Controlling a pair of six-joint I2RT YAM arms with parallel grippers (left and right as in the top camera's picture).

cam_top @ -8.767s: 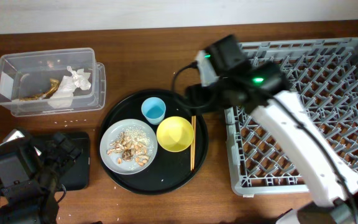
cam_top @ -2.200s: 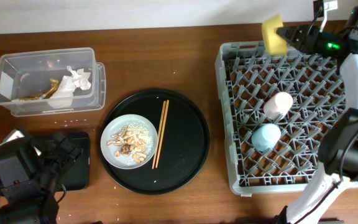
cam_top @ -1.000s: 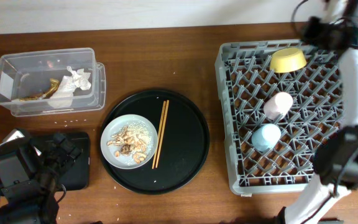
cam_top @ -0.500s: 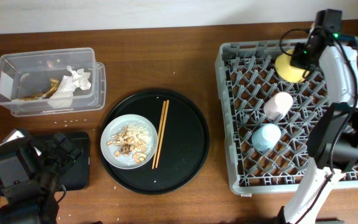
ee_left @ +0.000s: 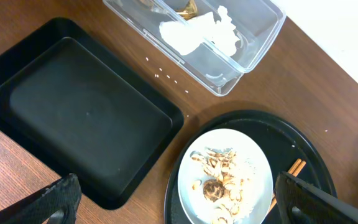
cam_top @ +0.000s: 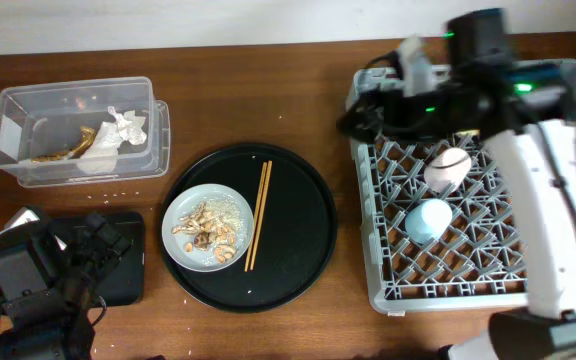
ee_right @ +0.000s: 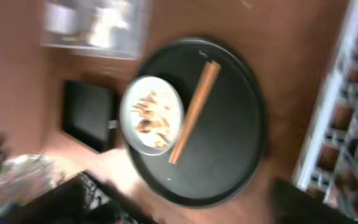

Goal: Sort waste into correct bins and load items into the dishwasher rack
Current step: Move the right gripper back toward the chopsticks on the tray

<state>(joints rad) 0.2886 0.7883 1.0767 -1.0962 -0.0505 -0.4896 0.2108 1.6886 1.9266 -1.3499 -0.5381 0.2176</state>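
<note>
Both spread and empty, the left gripper (ee_left: 176,190) waits lower left while the right gripper (ee_right: 179,194) seems aimed at the centre chopsticks (cam_top: 257,215).

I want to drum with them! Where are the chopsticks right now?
From overhead, the chopsticks lie on the round black tray, just right of the grey plate and well left of the dishwasher rack.

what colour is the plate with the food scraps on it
Pale grey plate; shows best in the left wrist view.
</note>
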